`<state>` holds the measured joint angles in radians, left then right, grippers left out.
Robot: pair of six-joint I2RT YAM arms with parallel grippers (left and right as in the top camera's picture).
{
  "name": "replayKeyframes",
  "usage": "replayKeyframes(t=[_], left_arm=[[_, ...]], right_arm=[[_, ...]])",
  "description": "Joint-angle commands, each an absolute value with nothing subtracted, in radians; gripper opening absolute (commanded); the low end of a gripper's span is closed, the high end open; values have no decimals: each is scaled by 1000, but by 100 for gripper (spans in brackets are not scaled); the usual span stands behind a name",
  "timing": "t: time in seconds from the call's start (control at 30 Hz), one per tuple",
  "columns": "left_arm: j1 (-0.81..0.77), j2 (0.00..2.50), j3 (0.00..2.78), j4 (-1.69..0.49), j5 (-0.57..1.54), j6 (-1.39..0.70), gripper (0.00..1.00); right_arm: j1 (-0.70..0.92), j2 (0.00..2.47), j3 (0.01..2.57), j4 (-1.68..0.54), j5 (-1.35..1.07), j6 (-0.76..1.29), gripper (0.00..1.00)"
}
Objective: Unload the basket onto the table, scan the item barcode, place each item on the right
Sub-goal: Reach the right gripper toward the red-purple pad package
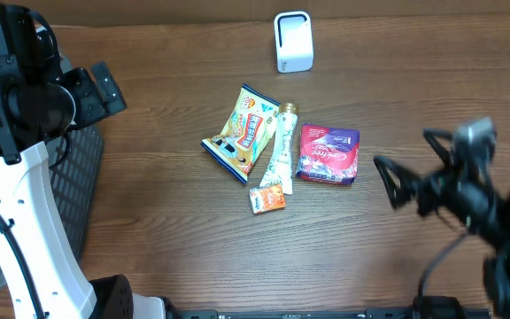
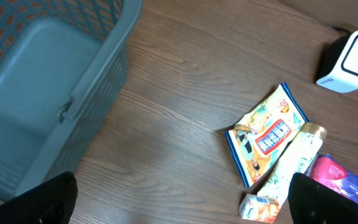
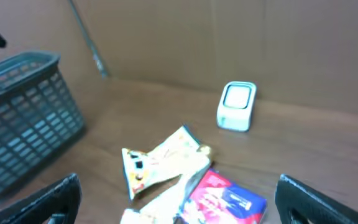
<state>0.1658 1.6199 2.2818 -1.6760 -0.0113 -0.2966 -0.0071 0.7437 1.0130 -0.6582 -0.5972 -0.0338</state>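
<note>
Left pincer (image 2: pixel 188 200) and right pincer (image 3: pixel 185 200) spread wide, nothing held. Pink pack (image 1: pixel 328 153) laid near scanner (image 1: pixel 293 41), tube (image 1: pixel 281 149) just beside it. Risk: tube dragged along when pack is gripped; barcode left unread if turned from scanner.

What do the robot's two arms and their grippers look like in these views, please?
The left arm has a white link with black joint housings and a black cable along it. The right arm is black, with a grey part near the wrist and a small green light. The left gripper and the right gripper both have black fingers.
</note>
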Motion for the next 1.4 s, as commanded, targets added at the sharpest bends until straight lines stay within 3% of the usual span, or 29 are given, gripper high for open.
replayKeyframes(t=[0.0, 0.13, 0.23, 0.4, 0.5, 1.07, 1.27, 1.37], left_arm=[[170, 1623, 2276, -1675, -7, -311, 100], [170, 1623, 2276, -1675, -7, -311, 100], [170, 1623, 2276, -1676, -7, -311, 100], [170, 1623, 2276, -1675, -7, -311, 100], [170, 1623, 2276, -1675, -7, -311, 100], [170, 1623, 2276, -1675, -7, -311, 100], [170, 1623, 2276, -1675, -7, -311, 100], [170, 1623, 2276, -1675, -7, -311, 100]], right_arm=[[-12, 928, 1109, -670, -827, -49, 100], [-12, 1092, 1113, -653, -1060, -49, 100], [-12, 1249, 1113, -603, -1080, 2, 100], [-7, 1417, 1113, -568, -661, 340, 100], [3, 1500, 1113, -601, -440, 422, 100], [96, 1734, 1113, -589, -428, 413, 100], [100, 1745, 1112, -600, -439, 415, 82], [106, 1746, 1103, -611, -437, 415, 82]])
